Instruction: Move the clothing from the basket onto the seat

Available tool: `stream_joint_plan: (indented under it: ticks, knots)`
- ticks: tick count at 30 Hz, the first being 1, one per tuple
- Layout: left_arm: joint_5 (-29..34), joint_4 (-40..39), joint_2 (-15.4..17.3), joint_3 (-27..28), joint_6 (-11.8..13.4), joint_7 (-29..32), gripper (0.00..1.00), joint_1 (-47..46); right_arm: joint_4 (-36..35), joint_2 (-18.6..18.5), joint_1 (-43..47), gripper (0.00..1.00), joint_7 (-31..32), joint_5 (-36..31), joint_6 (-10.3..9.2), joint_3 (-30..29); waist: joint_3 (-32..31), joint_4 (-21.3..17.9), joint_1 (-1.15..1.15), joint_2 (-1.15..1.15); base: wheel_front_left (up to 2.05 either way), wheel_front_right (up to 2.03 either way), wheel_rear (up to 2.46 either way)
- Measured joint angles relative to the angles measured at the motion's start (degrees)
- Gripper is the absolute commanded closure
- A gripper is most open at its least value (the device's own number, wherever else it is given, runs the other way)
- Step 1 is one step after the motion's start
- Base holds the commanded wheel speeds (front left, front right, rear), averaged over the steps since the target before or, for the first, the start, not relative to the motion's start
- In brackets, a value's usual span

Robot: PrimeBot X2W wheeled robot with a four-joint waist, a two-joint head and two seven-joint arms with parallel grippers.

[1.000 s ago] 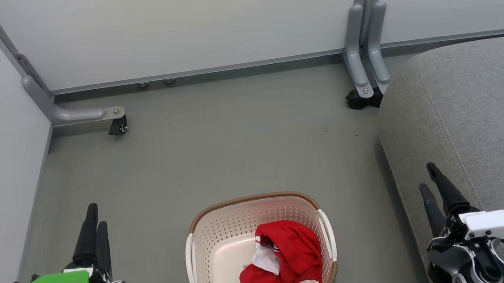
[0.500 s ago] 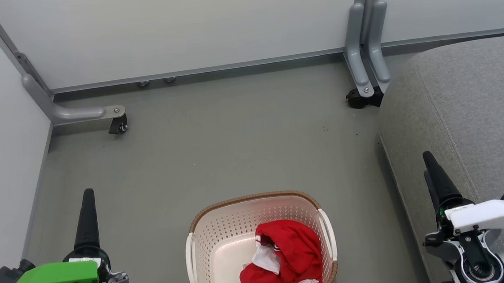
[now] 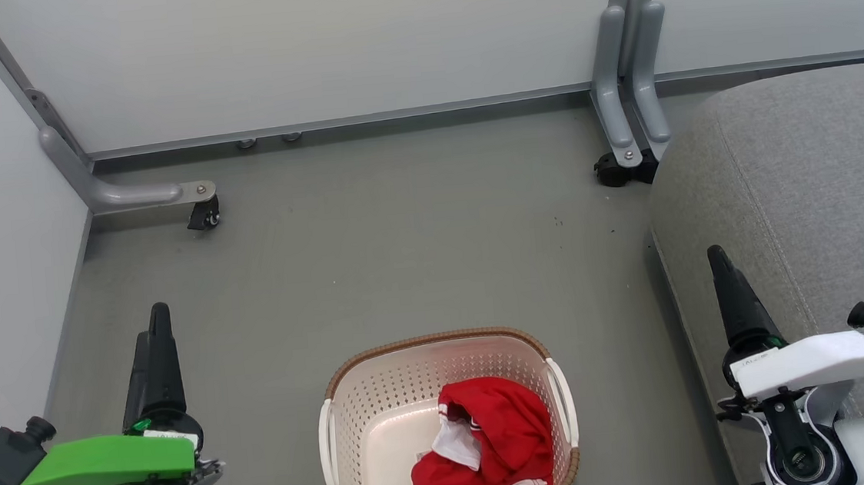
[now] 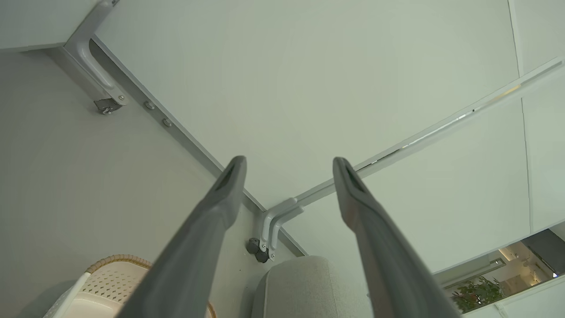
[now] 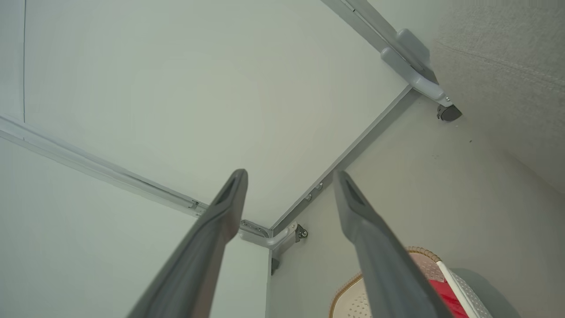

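Grey-green matte floor (image 3: pixel 401 237), smooth and faintly speckled, runs up to pale flat wall panels (image 3: pixel 308 44) framed in thin grey metal. At the far left of the head view the left gripper (image 3: pixel 151 320) rises from under a glossy green wedge-shaped plastic cover (image 3: pixel 103 469). Its 2 long, tapered dark fingers overlap there, but its wrist view shows them spread wide and released, pointing at the corner of the panels. Beyond it a curved grey metal panel foot (image 3: pixel 128 195) lies along the floor and ends in a small black castor (image 3: pixel 204 214). In the middle, near the bottom edge, stands the cream perforated plastic basket (image 3: pixel 440 342). It is a rounded rectangle with a brown woven-look rim and 2 smooth white side handles, and it rests on the floor between the 2 arms, apart from both. The soft bright red fabric clothing (image 3: pixel 494 438) lies crumpled inside it, heaped against its right wall, with a white lining fold and white stripes showing; how many pieces make up the heap I cannot tell. Further right, a pair of upright grey metal brackets (image 3: pixel 624 81) comes down to a second black castor (image 3: pixel 619 170). Beside that begins the large grey upholstered seat (image 3: pixel 819 166), coarse woven cloth with rounded edges and a stitched seam, separated from the basket by a strip of floor. The right gripper (image 3: pixel 714 255), above a white plastic cover (image 3: pixel 815 363), shows against the seat's left edge, its dark fingers parted and released in its wrist view.
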Motion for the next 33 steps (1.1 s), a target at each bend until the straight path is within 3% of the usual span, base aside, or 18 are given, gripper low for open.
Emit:
stream_joint_plan:
  ticks: [17,33]
  knots:
    - [17.3,-0.16,2.29,-3.63,-0.01,-3.12,0.0,0.07,-0.31,-0.1,-0.04,0.0,-3.22,-20.06,0.0,1.97,-0.12,-0.05,0.0,0.0,0.0,0.0,0.0]
    - [28.58,1.51,3.39,-5.25,-0.02,-5.8,0.0,0.15,1.71,-0.14,-0.57,0.0,-5.79,-32.98,0.01,2.48,-0.17,-0.01,0.0,0.0,0.0,0.0,0.0]
